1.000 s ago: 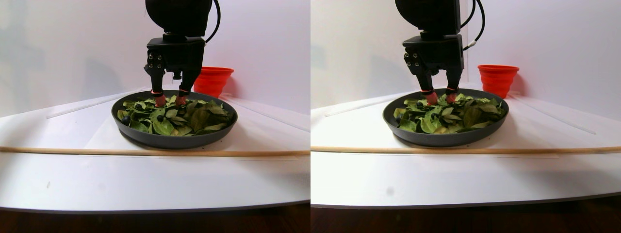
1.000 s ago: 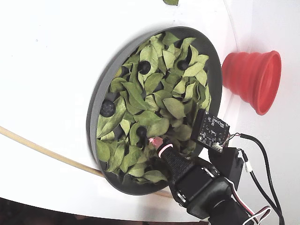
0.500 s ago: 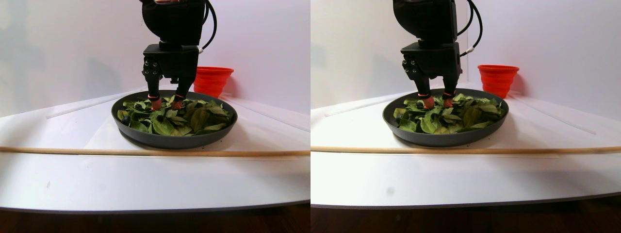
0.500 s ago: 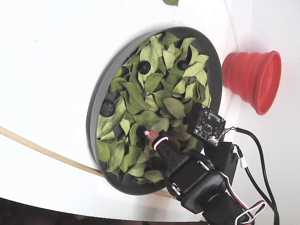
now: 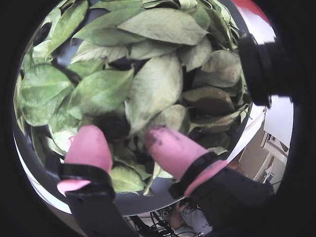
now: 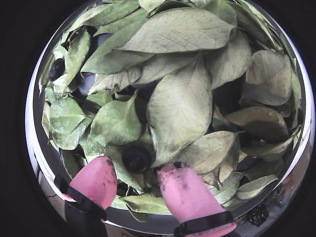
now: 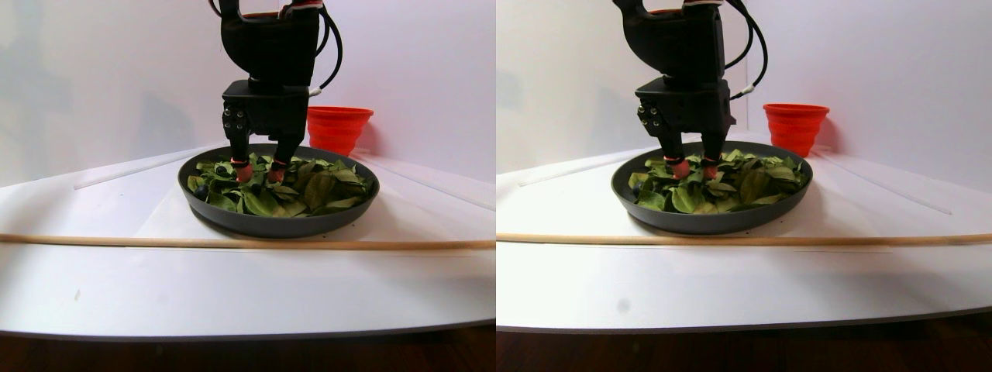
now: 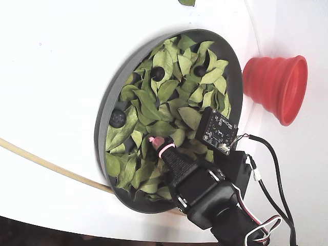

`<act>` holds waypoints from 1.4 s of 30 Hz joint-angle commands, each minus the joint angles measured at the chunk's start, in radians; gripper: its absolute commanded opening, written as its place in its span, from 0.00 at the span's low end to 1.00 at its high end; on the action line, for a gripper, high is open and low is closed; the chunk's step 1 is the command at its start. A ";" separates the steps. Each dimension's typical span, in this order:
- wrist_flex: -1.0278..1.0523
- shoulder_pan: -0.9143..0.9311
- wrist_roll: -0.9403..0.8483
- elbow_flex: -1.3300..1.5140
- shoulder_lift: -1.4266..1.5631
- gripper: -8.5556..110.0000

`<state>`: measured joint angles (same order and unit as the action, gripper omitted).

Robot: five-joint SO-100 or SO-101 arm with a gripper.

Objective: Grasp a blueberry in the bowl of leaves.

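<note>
The dark-grey bowl (image 8: 101,134) is full of green leaves (image 8: 154,105). My gripper (image 6: 138,168) is mostly shut, and its pink fingertips (image 6: 98,178) are lowered into the leaves near the bowl's rim (image 6: 163,220). A small dark round blueberry (image 6: 137,157) lies just ahead of the gap between the fingertips, half tucked under a leaf. It also shows in a wrist view (image 5: 114,126), ahead of the gripper (image 5: 121,136). No finger touches it. In the fixed view only one fingertip (image 8: 156,140) shows. In the stereo pair view the gripper (image 7: 260,174) stands over the bowl's left part.
A red ribbed cup (image 8: 277,87) stands beside the bowl. A larger berry with a star crown (image 8: 118,119) lies by the bowl's left wall. Another dark berry (image 6: 57,69) sits among leaves further off. A thin wooden stick (image 7: 232,242) lies in front of the bowl.
</note>
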<state>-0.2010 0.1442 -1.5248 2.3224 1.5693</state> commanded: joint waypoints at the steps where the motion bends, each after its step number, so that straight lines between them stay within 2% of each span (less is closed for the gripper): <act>1: -0.020 -0.009 0.012 -0.049 0.005 0.22; 23: -0.098 -0.008 0.031 -0.058 -0.094 0.22; 42: -0.107 0.009 0.009 -0.077 -0.115 0.17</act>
<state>-0.2899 0.1350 -1.5079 2.2764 1.4481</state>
